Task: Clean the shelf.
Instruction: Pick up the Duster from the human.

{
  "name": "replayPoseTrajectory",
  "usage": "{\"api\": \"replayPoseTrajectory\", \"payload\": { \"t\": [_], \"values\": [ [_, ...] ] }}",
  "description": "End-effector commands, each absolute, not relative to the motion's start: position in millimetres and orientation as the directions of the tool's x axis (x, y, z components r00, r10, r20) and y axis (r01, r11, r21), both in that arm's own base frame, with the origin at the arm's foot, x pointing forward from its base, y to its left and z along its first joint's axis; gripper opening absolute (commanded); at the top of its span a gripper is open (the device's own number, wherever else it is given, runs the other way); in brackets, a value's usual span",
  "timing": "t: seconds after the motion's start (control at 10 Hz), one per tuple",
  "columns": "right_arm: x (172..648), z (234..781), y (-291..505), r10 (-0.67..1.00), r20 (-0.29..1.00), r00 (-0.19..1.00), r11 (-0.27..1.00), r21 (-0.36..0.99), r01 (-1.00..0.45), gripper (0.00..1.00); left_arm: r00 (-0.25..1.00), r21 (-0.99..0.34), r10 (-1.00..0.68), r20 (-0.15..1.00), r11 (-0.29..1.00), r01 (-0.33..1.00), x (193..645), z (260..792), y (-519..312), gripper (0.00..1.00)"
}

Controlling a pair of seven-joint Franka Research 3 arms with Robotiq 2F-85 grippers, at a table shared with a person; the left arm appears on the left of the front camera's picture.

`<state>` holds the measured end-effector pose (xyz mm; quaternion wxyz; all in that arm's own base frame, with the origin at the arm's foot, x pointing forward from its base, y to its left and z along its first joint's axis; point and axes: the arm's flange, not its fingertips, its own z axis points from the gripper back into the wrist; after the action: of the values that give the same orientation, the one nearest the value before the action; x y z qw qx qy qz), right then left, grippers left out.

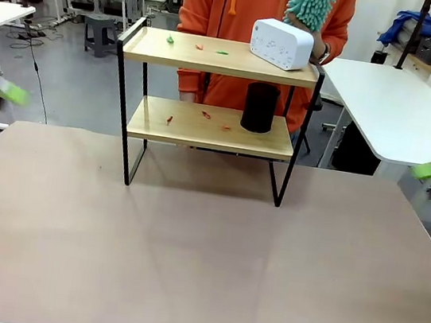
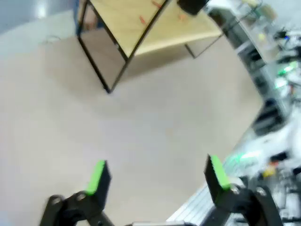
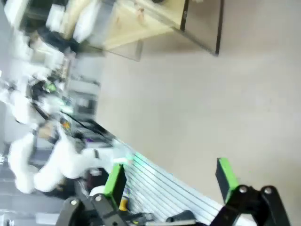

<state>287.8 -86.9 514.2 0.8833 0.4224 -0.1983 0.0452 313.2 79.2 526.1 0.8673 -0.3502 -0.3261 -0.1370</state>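
- The left gripper (image 2: 157,172) has its two black fingers spread wide. The flat green pads (image 2: 99,172) face each other across bare tabletop, with nothing between them.
- The right gripper (image 3: 170,176) is just as wide apart, with the same green pads on angular black fingers, and it is empty too.
- From the front, both grippers are blurred smears of black and green hanging off the table's two sides, well apart from everything on it.
- The table (image 1: 201,264) is a broad, matte, beige-grey sheet, smooth and plain.
- The shelf (image 1: 229,68) stands at the table's far edge, centred. It has two pale wooden boards with visible grain, set in a thin black metal frame on four straight legs.
- On the top board, towards the right end, sits a white box (image 1: 281,43) with rounded corners and a dotted front.
- On the lower board, below it, stands a matte black cylinder (image 1: 260,107), upright.
- Small red and green scraps (image 1: 205,114) lie scattered on both boards.
- Behind the shelf a person (image 1: 222,2) in an orange hooded top holds up a fluffy teal duster (image 1: 312,2) with nubby strands, above the white box.
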Motion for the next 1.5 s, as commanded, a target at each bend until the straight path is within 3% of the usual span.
{"api": "replayPoseTrajectory", "payload": {
  "t": [0.0, 0.1, 0.2, 0.4, 0.5, 1.4],
  "values": [
    [270, 485, -181, -0.363, 0.339, 0.868, 0.389, 0.902, -0.190, 1.00, 0.699, -0.697, 0.306, 0.646, 0.609, 0.377, 299, 493, 153, 1.00],
    [259, 459, -223, -0.493, 0.276, 0.825, 0.253, 0.953, -0.168, 1.00, 0.683, -0.767, 0.423, 0.596, 0.552, 0.327, 295, 469, 172, 1.00],
    [255, 438, -239, -0.572, 0.226, 0.788, 0.201, 0.971, -0.132, 1.00, 0.677, -0.809, 0.491, 0.548, 0.519, 0.277, 299, 447, 177, 1.00],
    [266, 411, -221, -0.599, 0.217, 0.771, 0.430, 0.899, 0.082, 1.00, 0.762, -0.851, 0.464, 0.451, 0.481, 0.211, 331, 415, 160, 1.00],
    [225, 432, -253, -0.591, 0.197, 0.782, 0.261, 0.964, -0.045, 1.00, 0.701, -0.828, 0.505, 0.504, 0.514, 0.225, 289, 453, 212, 1.00],
    [225, 432, -253, -0.591, 0.197, 0.782, 0.261, 0.964, -0.045, 1.00, 0.701, -0.828, 0.505, 0.504, 0.514, 0.225, 289, 453, 212, 1.00]
  ]
}}
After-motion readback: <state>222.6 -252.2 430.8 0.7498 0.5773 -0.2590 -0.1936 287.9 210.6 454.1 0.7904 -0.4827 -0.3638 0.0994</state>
